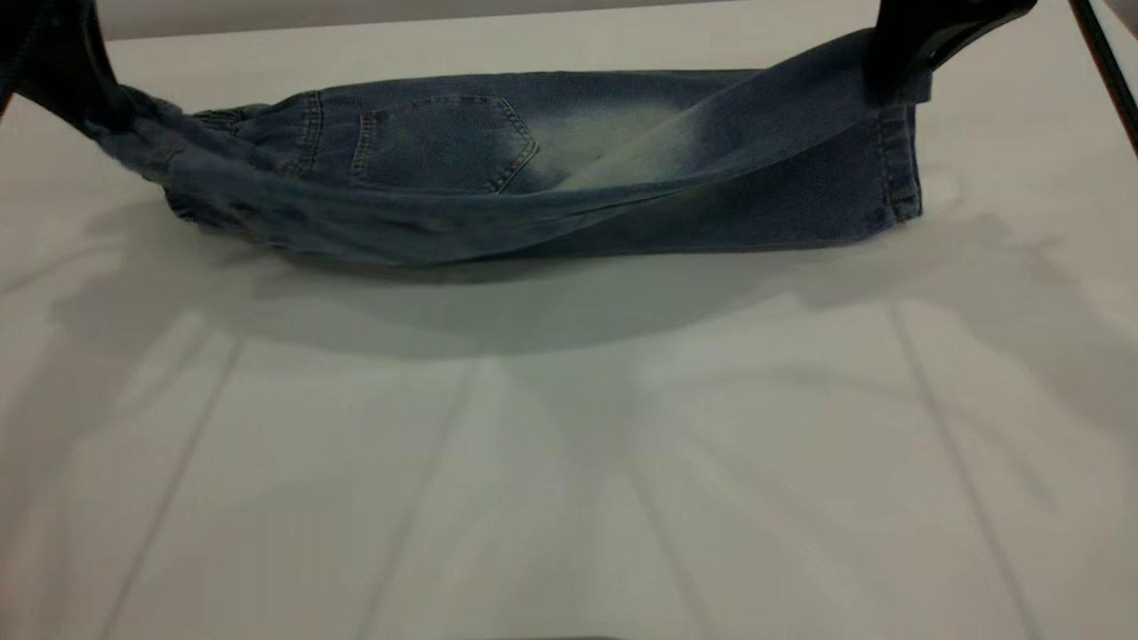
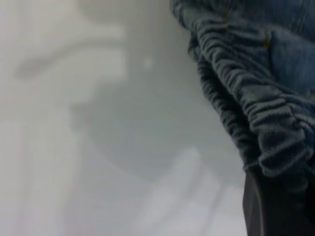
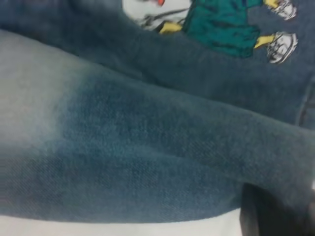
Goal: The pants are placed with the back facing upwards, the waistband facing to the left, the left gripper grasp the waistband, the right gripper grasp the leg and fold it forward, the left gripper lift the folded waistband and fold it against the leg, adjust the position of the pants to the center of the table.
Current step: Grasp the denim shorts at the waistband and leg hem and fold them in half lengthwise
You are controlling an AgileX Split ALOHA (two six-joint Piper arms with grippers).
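Observation:
The blue denim pants (image 1: 533,169) hang stretched between both arms over the far part of the white table (image 1: 569,462), sagging in the middle, back pocket and whitish patch facing me. At the far left my left gripper (image 1: 93,102) is shut on the gathered waistband (image 1: 151,147), whose ruffles show in the left wrist view as the waistband (image 2: 256,108) over a black finger (image 2: 256,211). At the far right my right gripper (image 1: 893,67) is shut on the leg (image 1: 800,89) near its hem. The right wrist view shows the leg (image 3: 147,147) and the cartoon print (image 3: 221,22) behind it.
The near half of the table (image 1: 569,498) is bare, crossed by the arms' shadows. A black cable (image 1: 1107,71) runs down the right edge. The table's back edge (image 1: 444,22) lies just behind the pants.

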